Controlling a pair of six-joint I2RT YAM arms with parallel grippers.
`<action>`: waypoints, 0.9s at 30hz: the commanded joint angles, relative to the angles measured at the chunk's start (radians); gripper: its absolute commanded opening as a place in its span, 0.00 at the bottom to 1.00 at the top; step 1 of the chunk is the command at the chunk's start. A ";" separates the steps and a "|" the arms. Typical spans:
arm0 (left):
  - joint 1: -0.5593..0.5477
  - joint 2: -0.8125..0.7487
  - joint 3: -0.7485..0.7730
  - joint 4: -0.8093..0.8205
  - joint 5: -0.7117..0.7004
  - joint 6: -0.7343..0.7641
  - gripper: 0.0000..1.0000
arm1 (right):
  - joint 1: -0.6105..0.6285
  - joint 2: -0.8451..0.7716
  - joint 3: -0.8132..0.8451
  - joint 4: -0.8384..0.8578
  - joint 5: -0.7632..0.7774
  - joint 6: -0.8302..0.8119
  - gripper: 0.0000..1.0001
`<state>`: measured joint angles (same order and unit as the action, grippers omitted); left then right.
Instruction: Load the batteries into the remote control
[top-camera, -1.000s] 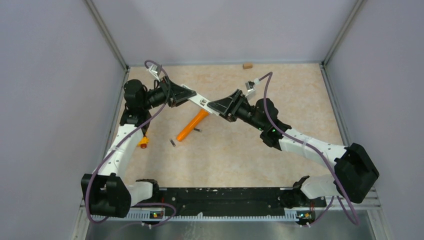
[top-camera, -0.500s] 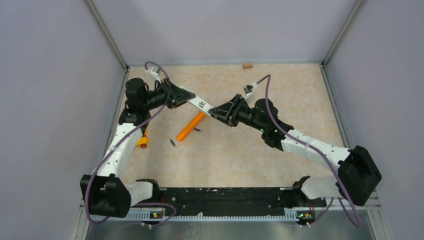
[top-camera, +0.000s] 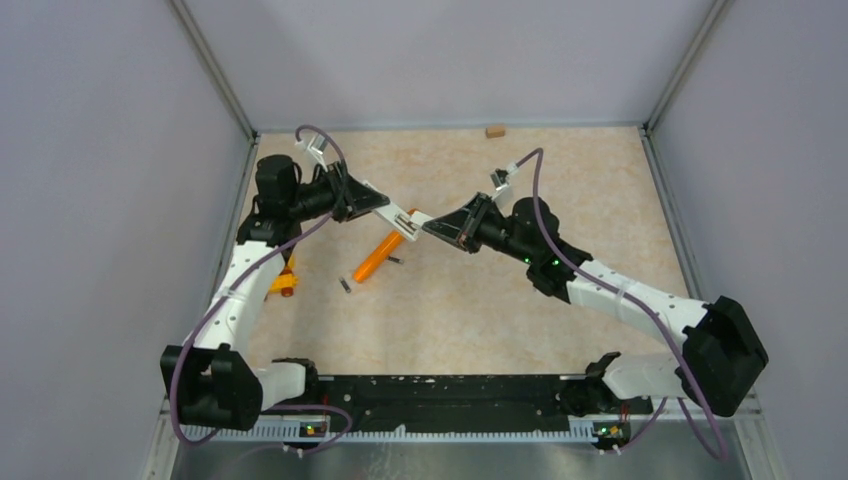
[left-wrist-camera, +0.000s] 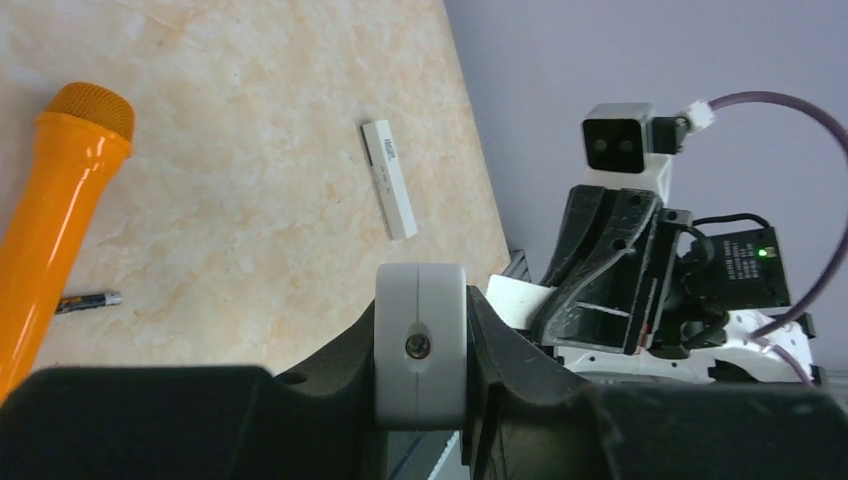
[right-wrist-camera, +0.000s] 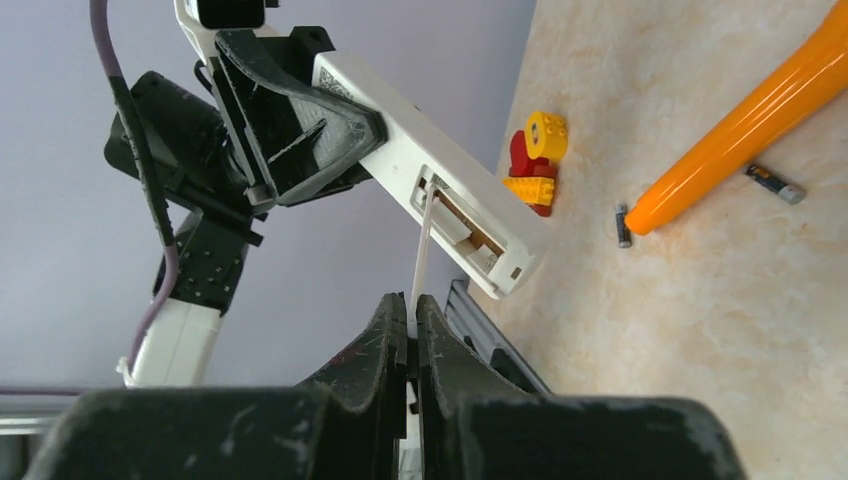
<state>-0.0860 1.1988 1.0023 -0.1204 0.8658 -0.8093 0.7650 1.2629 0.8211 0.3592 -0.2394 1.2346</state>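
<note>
Right jaws: shut flat on a thin white strip (right-wrist-camera: 421, 250) at the tip of the right gripper (right-wrist-camera: 413, 300). The strip's far end touches the open bay of the remote control (right-wrist-camera: 470, 185).
Left jaws: on the left gripper (top-camera: 370, 200), clamped on one end of the remote control. It is held in the air, its free end slanting toward the right gripper.
Arms: both reach inward from the sides and meet above the far middle of the table (top-camera: 480, 310).
Task items: two batteries (top-camera: 396, 260) lie loose on the table. One is just beside the orange tube (top-camera: 383, 250); the other battery (top-camera: 345, 286) is near the tube's lower tip.
Surface and room: pale marbled beige top, with plain grey-lilac walls on three sides.
Other things: yellow and red toy bricks (top-camera: 288, 288) lie partly under the left arm. A small tan block (top-camera: 494, 130) sits at the far edge. A white bar with small print (left-wrist-camera: 390, 180) lies flat on the table.
Hard to tell: whether the bay holds a battery. The white bar shows only in the left wrist view.
</note>
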 joint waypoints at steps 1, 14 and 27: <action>0.000 -0.001 0.072 -0.161 -0.060 0.220 0.00 | -0.020 -0.066 0.022 -0.069 0.042 -0.158 0.00; 0.000 -0.036 0.047 -0.268 -0.157 0.317 0.00 | -0.067 0.145 -0.062 -0.292 0.078 -0.454 0.00; 0.000 -0.068 0.048 -0.279 -0.131 0.355 0.00 | -0.073 0.284 -0.063 -0.422 0.174 -0.489 0.27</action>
<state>-0.0868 1.1690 1.0332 -0.4213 0.7162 -0.4824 0.7033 1.5455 0.7277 0.0048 -0.1459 0.7734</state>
